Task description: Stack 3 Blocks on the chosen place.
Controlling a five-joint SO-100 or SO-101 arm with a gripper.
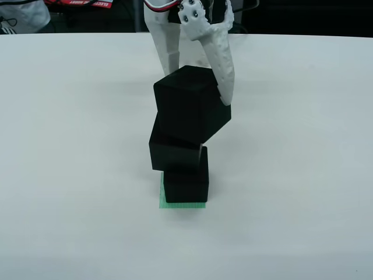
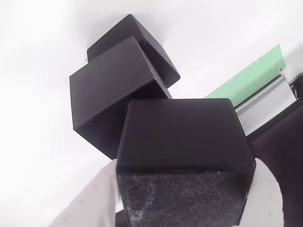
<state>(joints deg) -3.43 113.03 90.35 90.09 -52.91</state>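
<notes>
In the front view, three black blocks form a skewed column. The bottom block (image 1: 186,184) sits on the chosen place, a green striped square (image 1: 182,204). The middle block (image 1: 176,153) is turned and shifted left on it. The top block (image 1: 191,105) is twisted and overhangs to the right, with my white gripper (image 1: 195,96) shut on it from behind. Whether it rests fully on the middle block is unclear. In the view that rides on the gripper (image 2: 182,198), the held block (image 2: 182,137) sits between the white fingers (image 2: 90,203), above the middle block (image 2: 109,90) and bottom block (image 2: 156,52). The green square (image 2: 246,78) shows at right.
The white table (image 1: 70,175) spreads wide on both sides of the column. Along its far edge lie a white object (image 1: 20,14) and a red item (image 1: 78,4) at the upper left. The arm's white body (image 1: 169,35) stands right behind the stack.
</notes>
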